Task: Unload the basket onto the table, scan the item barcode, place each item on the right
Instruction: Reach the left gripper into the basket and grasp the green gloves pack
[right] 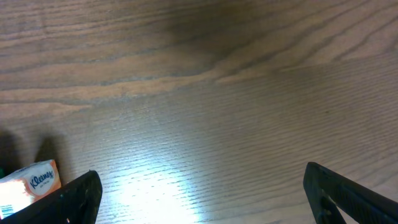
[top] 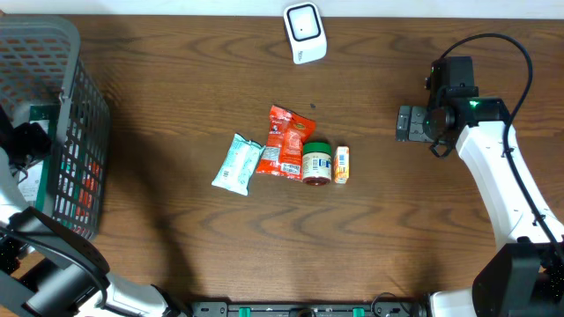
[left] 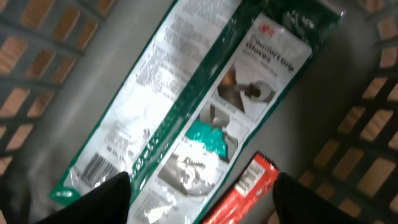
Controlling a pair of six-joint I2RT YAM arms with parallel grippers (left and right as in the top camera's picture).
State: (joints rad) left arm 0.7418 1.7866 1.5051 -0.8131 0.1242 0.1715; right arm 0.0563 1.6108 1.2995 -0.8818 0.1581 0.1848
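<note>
Your left fingers spread wide over glove packet, basket walls close; right fingers wide above open wood tabletop.

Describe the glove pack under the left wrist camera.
The glove pack is a long, flat, glossy plastic sleeve, green-edged with white printed panels and product photos. It lies diagonally on the gray basket floor, its barcode showing near the lower left end. A red packet lies beside its lower edge.

Bare table lies open all around the central items. Mesh walls of the basket close in the left gripper
</note>
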